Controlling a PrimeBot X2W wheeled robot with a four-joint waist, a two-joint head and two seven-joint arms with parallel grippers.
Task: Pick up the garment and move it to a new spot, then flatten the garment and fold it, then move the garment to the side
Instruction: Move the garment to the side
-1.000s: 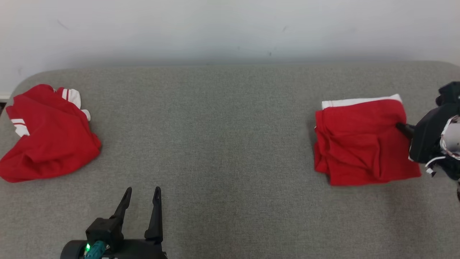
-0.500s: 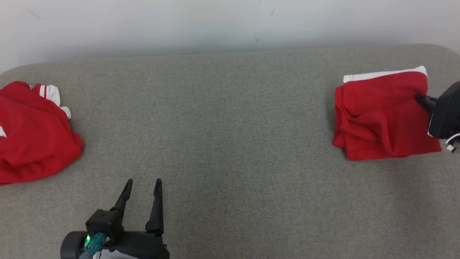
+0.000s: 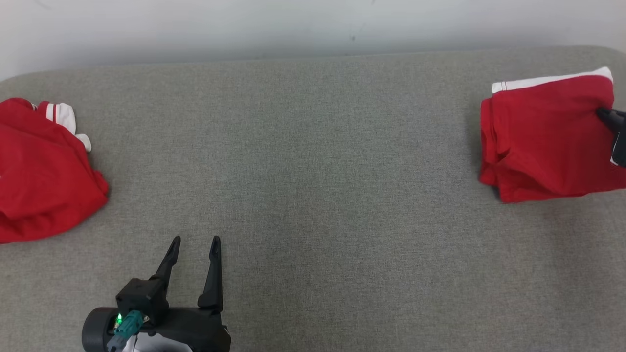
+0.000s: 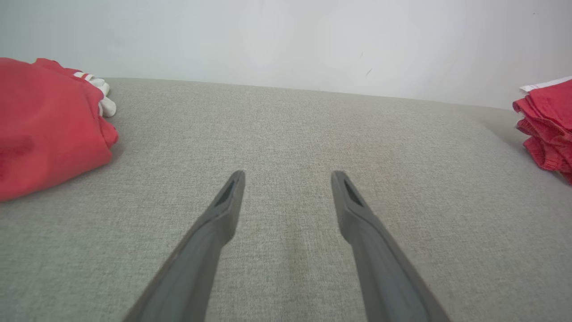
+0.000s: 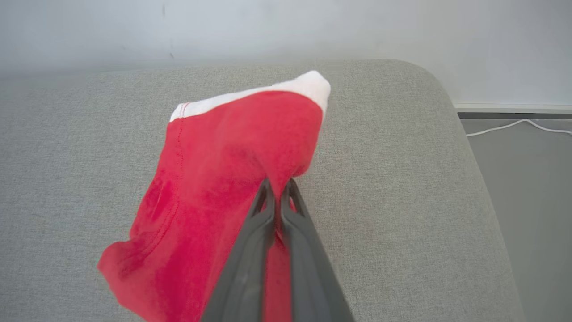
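The folded red garment (image 3: 543,137) with a white band along its far edge lies at the right end of the grey padded table (image 3: 313,171). My right gripper (image 3: 602,113) is shut on its right edge. In the right wrist view the dark fingers (image 5: 268,210) pinch the red cloth (image 5: 214,179), which bunches and lifts at the grip (image 5: 278,184). My left gripper (image 3: 194,240) stands open and holds nothing above bare table near the front left. Its own view shows the gripper (image 4: 288,174) with the folded garment (image 4: 547,129) at the far right.
A second red garment (image 3: 39,171) with white striped cuffs lies crumpled at the table's left end, also in the left wrist view (image 4: 44,125). The table's rounded right edge (image 5: 469,147) drops to a floor with a white cable (image 5: 514,127). A pale wall runs behind.
The head camera has shifted. Beyond that, my right gripper has dragged the folded garment further right and toward the far edge of the table. The left gripper has moved only slightly.
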